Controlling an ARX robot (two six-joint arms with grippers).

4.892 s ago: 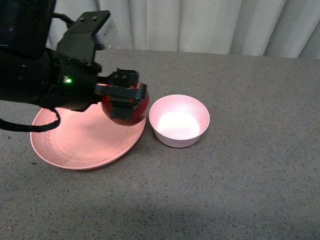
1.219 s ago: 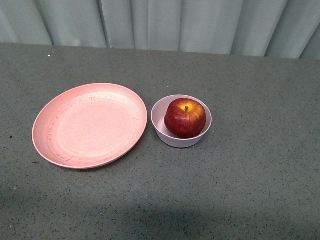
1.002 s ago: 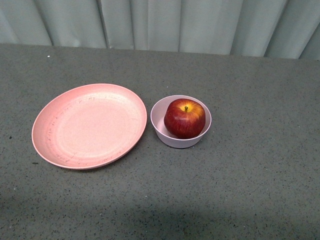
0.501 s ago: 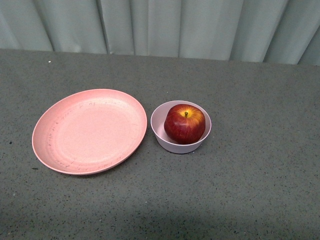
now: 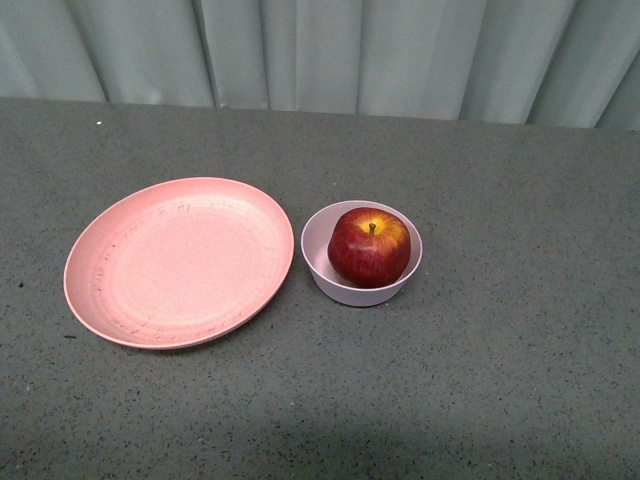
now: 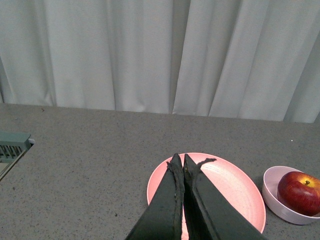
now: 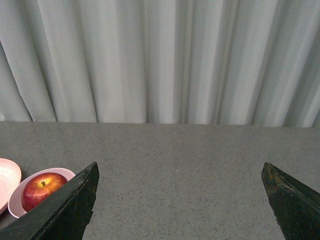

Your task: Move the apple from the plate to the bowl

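I find the apple (image 5: 369, 246) seated in the bowl (image 5: 322, 267), the plate (image 5: 180, 262) bare beside it, left gripper (image 6: 180, 165) pressed together, right gripper (image 7: 180, 200) spread wide, so nothing appears left to do.

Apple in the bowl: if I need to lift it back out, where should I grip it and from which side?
Probably from straight above. The apple sits stem-up inside the bowl, whose rim hides its lower half, so a side approach looks blocked. Close the fingers on opposite sides of the exposed upper flanks, clear of the stem.
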